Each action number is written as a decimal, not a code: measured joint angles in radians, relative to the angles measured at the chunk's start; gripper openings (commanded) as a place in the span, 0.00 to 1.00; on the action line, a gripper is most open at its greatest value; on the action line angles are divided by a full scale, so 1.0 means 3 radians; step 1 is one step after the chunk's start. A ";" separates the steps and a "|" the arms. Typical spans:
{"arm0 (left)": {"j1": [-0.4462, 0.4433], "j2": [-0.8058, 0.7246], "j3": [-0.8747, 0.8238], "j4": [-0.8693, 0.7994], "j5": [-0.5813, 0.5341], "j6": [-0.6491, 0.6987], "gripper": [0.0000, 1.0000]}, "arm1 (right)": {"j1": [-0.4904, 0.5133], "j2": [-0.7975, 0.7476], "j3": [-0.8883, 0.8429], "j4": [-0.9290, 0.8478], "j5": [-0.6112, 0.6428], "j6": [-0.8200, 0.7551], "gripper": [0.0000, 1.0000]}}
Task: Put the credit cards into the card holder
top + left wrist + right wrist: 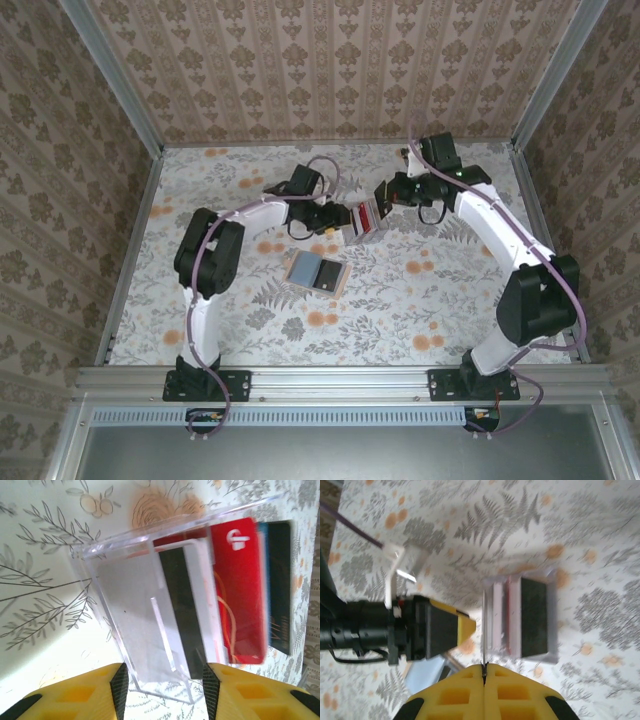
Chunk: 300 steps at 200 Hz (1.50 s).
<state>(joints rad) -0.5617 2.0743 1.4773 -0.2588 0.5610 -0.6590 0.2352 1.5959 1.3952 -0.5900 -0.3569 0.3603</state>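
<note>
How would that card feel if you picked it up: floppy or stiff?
Probably stiff: the card stands straight out from the right gripper, pinched at one end, without drooping. Likely very light, since it looks so thin edge-on. Maybe slippery too: the cards in the clear box look glossy.

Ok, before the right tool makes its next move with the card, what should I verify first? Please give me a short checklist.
1. Right tool shut on one thin card, seen edge-on: ok.
2. Tan folding card holder lying open on the floral table, grey-blue inside up: ok.
3. Other red, white and dark cards standing in the clear plastic box: ok.
4. Left tool gripping that box: cannot tell; its fingers flank it, contact unclear.
</note>
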 measured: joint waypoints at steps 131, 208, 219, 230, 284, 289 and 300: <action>0.0540 -0.1096 -0.1377 -0.0403 -0.0333 0.0599 0.46 | 0.1204 -0.0229 -0.2019 0.2181 -0.0041 0.1558 0.00; 0.0538 -0.1096 -0.1681 -0.0437 -0.0468 0.0729 0.43 | 0.1335 0.0276 -0.2073 0.2795 0.0060 0.1898 0.00; 0.0538 -0.1106 -0.1699 -0.0408 -0.0465 0.0729 0.42 | 0.1335 0.0275 -0.2074 0.2815 0.0083 0.1906 0.00; 0.0538 -0.1127 -0.1733 -0.0374 -0.0467 0.0727 0.42 | 0.1335 0.0272 -0.2078 0.2815 0.0117 0.1909 0.00; 0.0538 -0.1184 -0.1855 -0.0221 -0.0467 0.0726 0.41 | 0.1333 0.0352 -0.2079 0.2914 0.0033 0.1920 0.00; 0.0538 -0.1184 -0.1859 -0.0219 -0.0467 0.0726 0.40 | 0.1333 0.0385 -0.2079 0.2941 0.0015 0.1930 0.00; 0.0538 -0.1184 -0.1864 -0.0209 -0.0468 0.0724 0.39 | 0.1333 0.0451 -0.2078 0.2991 -0.0031 0.1943 0.00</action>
<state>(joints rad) -0.4004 1.7191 0.9180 -0.3214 0.4206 -0.4419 0.6350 1.7313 0.7719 0.3073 -0.3660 0.9432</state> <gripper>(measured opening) 0.403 0.050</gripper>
